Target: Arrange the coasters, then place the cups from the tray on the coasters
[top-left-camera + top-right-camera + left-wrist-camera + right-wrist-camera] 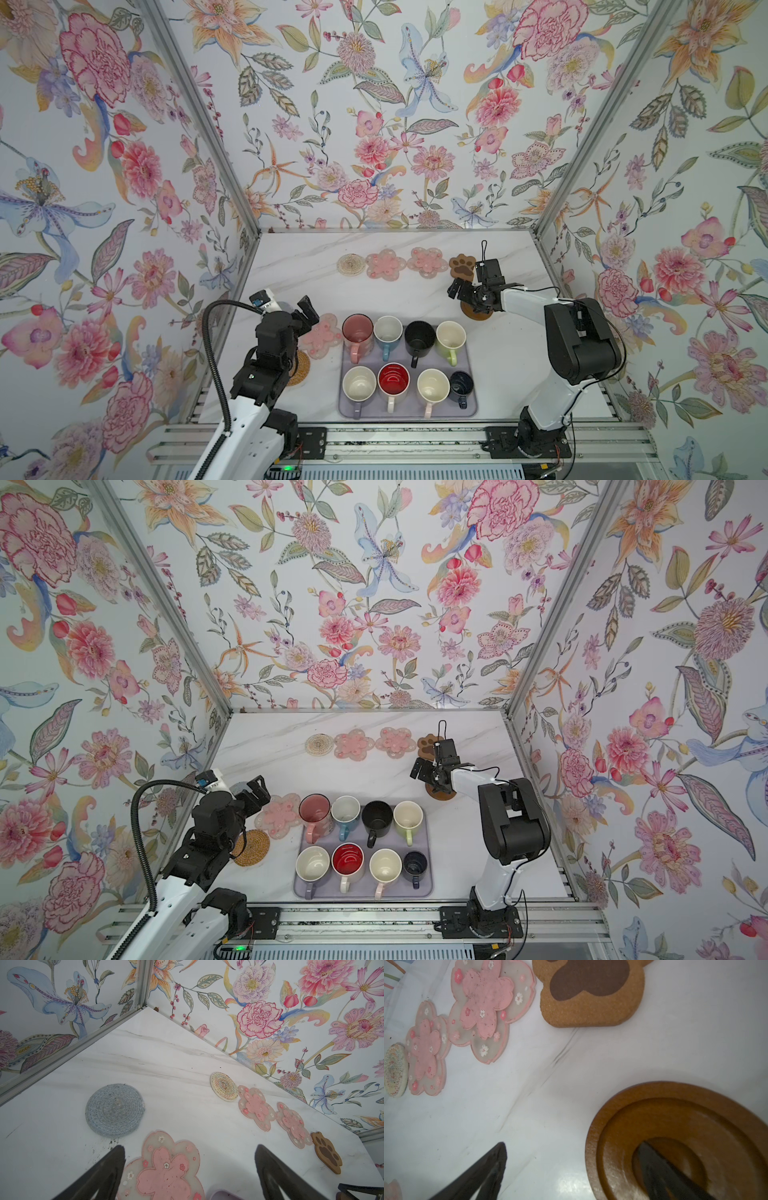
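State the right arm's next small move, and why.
Probably lower the open right tool and shut on the rim of the brown wooden disc coaster: one finger hangs over it, the other outside, and it lies apart from the brown paw coaster.

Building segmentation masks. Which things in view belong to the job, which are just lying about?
Job: paw coaster, wooden disc, rattan coaster, grey knitted coaster, beaded coaster, three pink flower coasters; eight cups; tray.
Not job: floral walls, aluminium frame, marble table. Nothing else loose.
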Available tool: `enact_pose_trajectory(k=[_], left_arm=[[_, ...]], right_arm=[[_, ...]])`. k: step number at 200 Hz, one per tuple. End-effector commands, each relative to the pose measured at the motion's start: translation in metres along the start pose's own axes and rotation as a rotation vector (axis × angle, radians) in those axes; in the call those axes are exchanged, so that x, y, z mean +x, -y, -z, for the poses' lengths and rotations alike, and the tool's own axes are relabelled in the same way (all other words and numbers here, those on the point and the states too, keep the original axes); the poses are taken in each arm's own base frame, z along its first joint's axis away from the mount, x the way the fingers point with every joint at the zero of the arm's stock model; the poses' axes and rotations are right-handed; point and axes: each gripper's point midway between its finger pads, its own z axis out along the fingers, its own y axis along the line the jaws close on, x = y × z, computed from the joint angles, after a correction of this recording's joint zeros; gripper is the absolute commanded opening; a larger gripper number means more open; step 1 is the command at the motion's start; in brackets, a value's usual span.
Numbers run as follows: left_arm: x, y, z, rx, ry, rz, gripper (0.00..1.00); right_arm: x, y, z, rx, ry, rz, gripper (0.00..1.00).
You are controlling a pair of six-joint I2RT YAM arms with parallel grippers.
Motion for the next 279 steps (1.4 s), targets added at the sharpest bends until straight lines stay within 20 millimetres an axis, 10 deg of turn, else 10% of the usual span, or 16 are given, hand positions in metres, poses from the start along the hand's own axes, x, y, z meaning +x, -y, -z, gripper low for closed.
enact_pose_trajectory(k=[1,132,210,279], left_arm=[[0.004,-0.011,0.0,-0.043,-0.007,0.005,0.99],[0.005,-0.006,-0.007,-0.032,-0.019,0.006,0.99],[0.009,-0.007,-0.008,-0.041,-0.031,0.008,0.99],[0.013,-0.003,-0.014,-0.026,-0.046,0.019,0.99]], right_arm=[[0.005,-0.006,-0.008,-0.013,-0.034,0.02,0.99],[-0.003,-0.032,-0.005,-0.045,-0.017,0.059,0.99],[-0.061,-0.039,0.102,-0.064,0.252,0.11,0.99],[-0.038,-0.012,0.136,-0.097,0.368,0.07,0.99]])
